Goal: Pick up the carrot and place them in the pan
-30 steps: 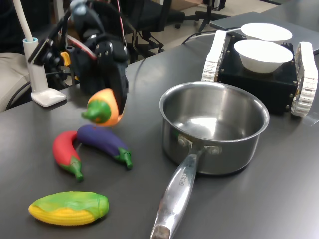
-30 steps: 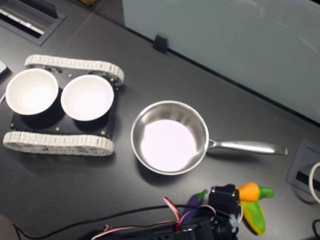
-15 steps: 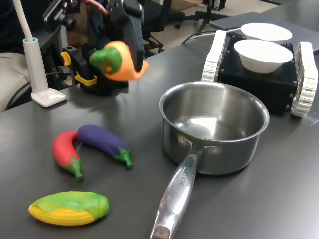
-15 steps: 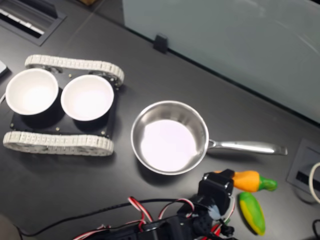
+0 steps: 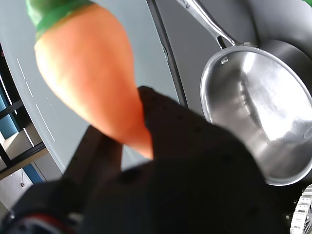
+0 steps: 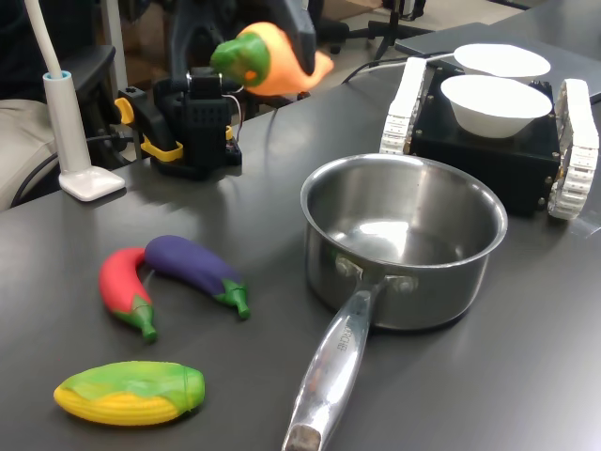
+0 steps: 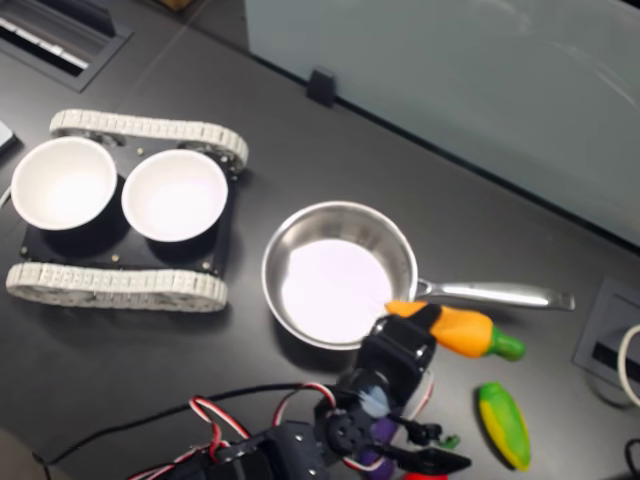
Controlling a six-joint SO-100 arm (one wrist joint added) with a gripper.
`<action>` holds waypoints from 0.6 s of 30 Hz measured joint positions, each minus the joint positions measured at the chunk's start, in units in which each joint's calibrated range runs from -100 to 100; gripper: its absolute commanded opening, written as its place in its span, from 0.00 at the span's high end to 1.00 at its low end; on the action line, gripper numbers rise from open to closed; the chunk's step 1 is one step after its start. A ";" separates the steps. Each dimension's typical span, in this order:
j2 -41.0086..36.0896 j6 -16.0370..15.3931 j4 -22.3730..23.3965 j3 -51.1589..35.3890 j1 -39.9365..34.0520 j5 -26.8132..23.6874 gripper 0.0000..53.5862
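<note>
We see a dark table [image 6: 526, 376] carrying, on the first exterior view's right at the far side, a black tracked base [image 6: 488, 141] with two white bowls [image 6: 495, 103] on it. In the middle stands the pan [image 6: 404, 240], empty, its long handle [image 6: 331, 371] pointing toward the near edge in the first exterior view. The arm [image 7: 390, 375] rises at the far left of the first exterior view, and its gripper [image 6: 291, 42] has the jaws pinched on the narrow end of the carrot [image 6: 272, 58], held high above the table with the green stem end turned to the first exterior view's left. In the second exterior view the carrot [image 7: 455, 330] hangs just beside the pan's rim, over the root of the handle. On the table at the near left of the first exterior view lie a corn [image 6: 131, 393], a purple eggplant [image 6: 195, 270] and a red chili [image 6: 125, 287], the last two touching.
</note>
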 measured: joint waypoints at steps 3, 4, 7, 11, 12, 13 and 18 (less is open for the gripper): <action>-2.53 4.50 -0.51 1.27 -5.50 -2.20 1.00; -3.45 6.06 -0.59 1.81 -7.70 -2.74 1.00; -6.14 9.09 -0.59 3.62 -13.86 -4.10 1.00; -9.43 12.21 -1.10 6.33 -19.03 -5.91 1.00; -10.19 12.95 -1.36 7.24 -20.13 -6.40 1.00; -10.86 13.13 -1.70 8.05 -20.90 -6.84 1.00; -14.81 13.59 -4.59 14.66 -23.65 -8.84 1.00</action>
